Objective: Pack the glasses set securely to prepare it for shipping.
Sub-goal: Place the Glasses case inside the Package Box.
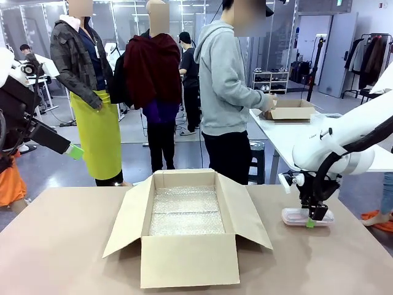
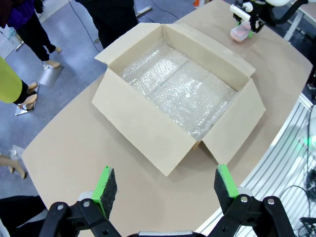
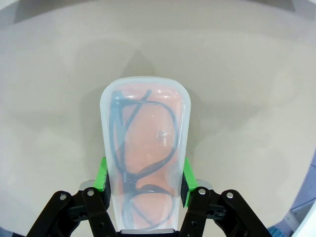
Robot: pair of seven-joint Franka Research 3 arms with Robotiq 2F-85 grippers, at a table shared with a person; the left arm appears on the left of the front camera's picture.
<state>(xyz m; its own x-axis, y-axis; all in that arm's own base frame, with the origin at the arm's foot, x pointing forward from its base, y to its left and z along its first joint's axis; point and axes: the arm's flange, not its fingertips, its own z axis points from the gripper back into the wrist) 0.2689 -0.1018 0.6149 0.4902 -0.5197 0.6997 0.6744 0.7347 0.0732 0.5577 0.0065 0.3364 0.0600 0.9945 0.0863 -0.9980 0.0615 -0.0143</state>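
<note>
Nearest, open cardboard box lined with bubble wrap at mid-worktop; far left, left jaws raised, spread wide, holding nothing; right of box, right jaws clamped across pale pink glasses case being lifted off worktop, dark spectacles visible inside.

— Where was this?
— A lab-style work hall, as I saw it: grey floor, glass partitions, a shelf unit, a clothes rack by the wall, a person in a grey hoodie at a white worktable.
</note>
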